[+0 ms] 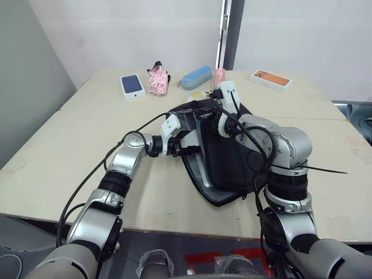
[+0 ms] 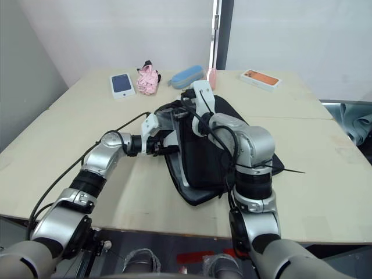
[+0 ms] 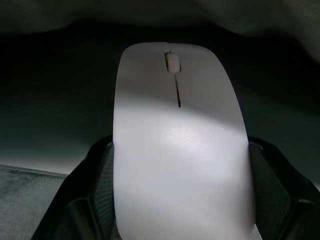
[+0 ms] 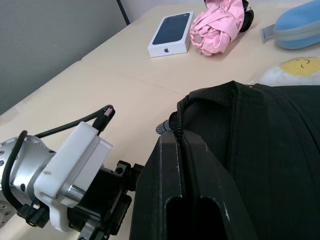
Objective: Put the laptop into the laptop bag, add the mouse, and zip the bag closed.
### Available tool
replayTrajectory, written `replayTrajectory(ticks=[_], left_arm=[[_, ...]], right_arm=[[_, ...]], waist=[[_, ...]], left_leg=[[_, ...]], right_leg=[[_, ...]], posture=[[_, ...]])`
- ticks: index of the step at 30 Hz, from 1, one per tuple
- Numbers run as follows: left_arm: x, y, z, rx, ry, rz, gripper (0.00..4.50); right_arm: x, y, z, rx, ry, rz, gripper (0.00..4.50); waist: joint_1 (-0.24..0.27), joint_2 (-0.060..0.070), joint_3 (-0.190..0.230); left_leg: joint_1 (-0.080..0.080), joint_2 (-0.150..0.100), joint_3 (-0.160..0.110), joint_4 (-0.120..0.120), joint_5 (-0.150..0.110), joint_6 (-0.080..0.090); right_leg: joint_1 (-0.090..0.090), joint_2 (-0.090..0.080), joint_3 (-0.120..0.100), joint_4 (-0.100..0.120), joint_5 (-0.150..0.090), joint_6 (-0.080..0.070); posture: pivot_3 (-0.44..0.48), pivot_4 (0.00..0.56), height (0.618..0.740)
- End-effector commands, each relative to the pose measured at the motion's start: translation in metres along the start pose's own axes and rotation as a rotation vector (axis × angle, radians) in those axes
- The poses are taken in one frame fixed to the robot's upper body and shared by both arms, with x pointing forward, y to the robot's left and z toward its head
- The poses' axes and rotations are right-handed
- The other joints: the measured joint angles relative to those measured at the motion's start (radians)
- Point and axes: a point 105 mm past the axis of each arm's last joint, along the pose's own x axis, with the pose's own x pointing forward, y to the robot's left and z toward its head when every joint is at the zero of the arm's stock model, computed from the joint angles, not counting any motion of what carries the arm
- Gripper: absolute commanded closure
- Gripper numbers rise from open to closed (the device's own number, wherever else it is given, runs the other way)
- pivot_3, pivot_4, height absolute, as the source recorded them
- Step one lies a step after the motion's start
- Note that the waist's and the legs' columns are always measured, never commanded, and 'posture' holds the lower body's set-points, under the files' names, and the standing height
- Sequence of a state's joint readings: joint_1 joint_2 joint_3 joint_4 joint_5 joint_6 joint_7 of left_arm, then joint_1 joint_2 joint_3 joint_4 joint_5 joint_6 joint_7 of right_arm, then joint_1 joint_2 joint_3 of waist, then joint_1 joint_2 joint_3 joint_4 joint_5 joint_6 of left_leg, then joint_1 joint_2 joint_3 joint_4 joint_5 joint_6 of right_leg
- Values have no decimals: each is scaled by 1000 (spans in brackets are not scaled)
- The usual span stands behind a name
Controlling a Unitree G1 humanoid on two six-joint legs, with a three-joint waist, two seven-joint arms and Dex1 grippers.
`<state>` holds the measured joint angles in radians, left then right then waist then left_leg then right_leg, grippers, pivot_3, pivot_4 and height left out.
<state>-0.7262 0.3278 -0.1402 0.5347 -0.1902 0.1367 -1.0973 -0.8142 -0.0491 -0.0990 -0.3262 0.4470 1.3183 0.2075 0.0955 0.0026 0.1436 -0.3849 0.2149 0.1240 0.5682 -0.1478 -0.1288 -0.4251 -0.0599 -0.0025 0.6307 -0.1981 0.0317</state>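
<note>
White plastic mouse (image 3: 177, 150) is gripped between the closed left fingers (image 3: 97, 190) at the opening of the laptop bag (image 1: 224, 157), centre frame, whose edge is pinched by the closed right fingers (image 4: 187, 185); snagging on fabric could dislodge it.

Beige table (image 1: 87, 139) (seamed), white walls (image 1: 133, 35)
</note>
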Motion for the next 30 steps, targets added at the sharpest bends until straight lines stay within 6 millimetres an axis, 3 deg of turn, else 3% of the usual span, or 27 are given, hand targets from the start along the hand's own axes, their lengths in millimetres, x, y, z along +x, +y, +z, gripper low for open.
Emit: replayTrajectory(ticks=[1,25,28,30], left_arm=[[1,1,8,27,-59,17,1645],[32,12,11,-35,-144,55,1645],[33,11,11,-62,-156,50,253],[33,8,12,-68,-174,37,41]], right_arm=[[-8,9,18,-34,-89,26,4490],[-7,13,18,-24,-87,31,4490],[-7,13,18,-23,-87,33,4500],[-7,13,18,-23,-86,33,4500]], waist=[[1,0,0],[2,0,0],[2,0,0],[2,0,0]], left_leg=[[0,0,0,0,0,0],[0,0,0,0,0,0],[0,0,0,0,0,0],[0,0,0,0,0,0]], right_leg=[[0,0,0,0,0,0],[0,0,0,0,1,2],[0,0,0,0,1,2],[0,0,0,0,1,2]], posture=[[0,150,740],[0,150,740],[0,150,740],[0,150,740]])
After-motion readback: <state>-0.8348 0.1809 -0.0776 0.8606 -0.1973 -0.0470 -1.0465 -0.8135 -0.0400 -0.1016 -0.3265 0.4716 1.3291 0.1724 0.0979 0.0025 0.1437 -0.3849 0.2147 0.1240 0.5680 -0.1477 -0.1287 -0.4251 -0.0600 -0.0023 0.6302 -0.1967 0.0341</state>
